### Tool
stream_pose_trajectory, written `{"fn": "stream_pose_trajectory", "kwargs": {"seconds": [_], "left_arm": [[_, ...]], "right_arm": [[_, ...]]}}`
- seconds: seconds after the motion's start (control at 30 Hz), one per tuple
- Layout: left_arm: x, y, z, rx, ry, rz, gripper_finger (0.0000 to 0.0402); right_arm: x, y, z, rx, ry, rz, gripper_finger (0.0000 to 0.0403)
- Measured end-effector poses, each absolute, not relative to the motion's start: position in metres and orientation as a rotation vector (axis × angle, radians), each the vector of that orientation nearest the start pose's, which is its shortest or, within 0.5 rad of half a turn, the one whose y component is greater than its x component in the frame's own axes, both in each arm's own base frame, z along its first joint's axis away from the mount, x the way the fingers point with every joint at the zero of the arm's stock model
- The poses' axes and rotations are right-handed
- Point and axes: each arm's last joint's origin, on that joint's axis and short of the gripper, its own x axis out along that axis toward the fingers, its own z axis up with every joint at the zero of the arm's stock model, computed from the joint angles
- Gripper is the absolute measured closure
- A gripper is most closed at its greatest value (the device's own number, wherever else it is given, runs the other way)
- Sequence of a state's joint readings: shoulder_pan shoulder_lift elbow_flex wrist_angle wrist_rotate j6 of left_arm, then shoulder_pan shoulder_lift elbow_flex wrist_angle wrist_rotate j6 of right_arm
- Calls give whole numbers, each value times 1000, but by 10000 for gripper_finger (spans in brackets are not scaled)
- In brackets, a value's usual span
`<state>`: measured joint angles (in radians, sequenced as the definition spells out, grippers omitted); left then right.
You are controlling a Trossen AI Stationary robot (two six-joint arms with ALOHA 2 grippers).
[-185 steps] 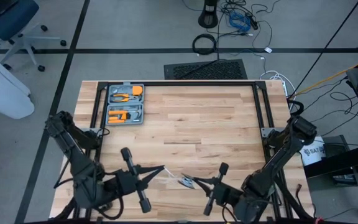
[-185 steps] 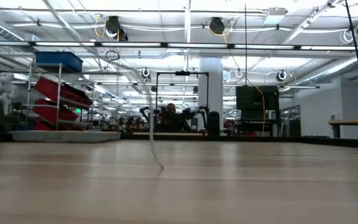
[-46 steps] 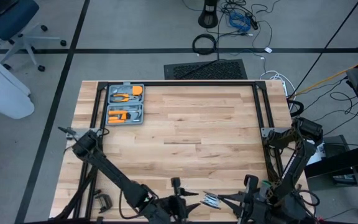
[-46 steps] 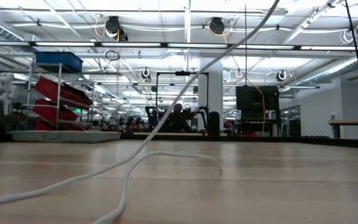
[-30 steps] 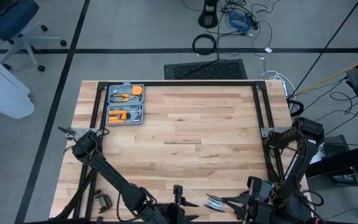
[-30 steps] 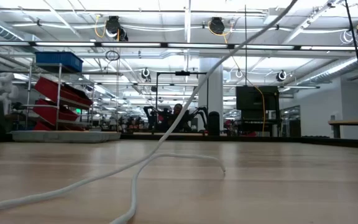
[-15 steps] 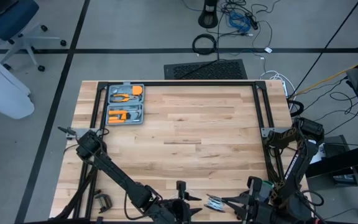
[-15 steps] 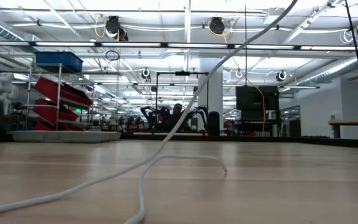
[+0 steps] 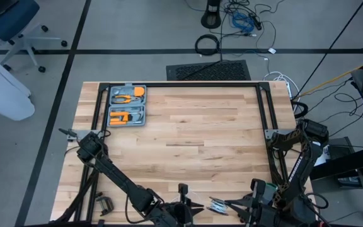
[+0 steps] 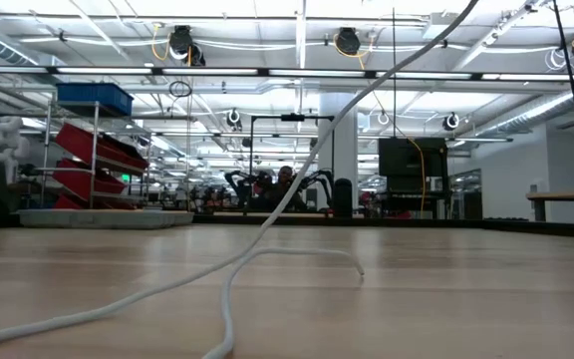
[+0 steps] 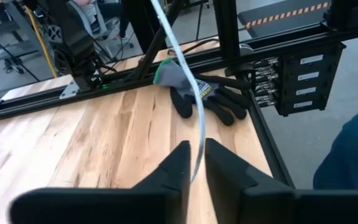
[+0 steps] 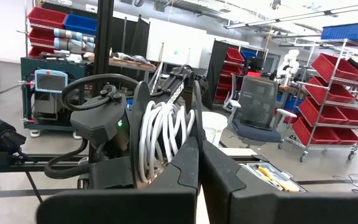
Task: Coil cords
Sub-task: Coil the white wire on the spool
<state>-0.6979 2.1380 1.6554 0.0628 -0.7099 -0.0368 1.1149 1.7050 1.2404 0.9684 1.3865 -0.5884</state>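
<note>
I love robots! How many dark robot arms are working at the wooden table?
2. The dark left arm reaches from the wooden table's left side towards its front edge. The dark right arm bends down at the right side. None seems hidden.

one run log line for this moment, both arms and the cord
left end effector: fingers around loose white cord | right end effector: shut on rim of cord spool | tool case: far left corner, untouched

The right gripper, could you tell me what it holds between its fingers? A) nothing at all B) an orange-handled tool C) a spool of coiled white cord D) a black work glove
C: in the right wrist view the right gripper is shut on the black rim of a spool wound with white cord.
</note>
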Motion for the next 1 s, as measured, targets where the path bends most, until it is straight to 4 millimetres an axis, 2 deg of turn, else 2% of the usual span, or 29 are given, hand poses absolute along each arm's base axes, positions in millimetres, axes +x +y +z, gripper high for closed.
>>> {"fn": "stream_pose_trajectory", "kwargs": {"seconds": [0.17,0.5,0.8,1.0], "left_arm": [[386,-300,229,236,318,24,394],[380,-297,231,324,324,198,399],[346,-293,244,341,405,338,399],[317,-304,262,329,395,319,400]], "right_arm": [[186,315,344,-104,-74,-298,403],[188,318,338,-95,-60,-289,403],[190,322,327,-99,-32,-278,403],[191,323,318,-143,-4,-277,403]]}}
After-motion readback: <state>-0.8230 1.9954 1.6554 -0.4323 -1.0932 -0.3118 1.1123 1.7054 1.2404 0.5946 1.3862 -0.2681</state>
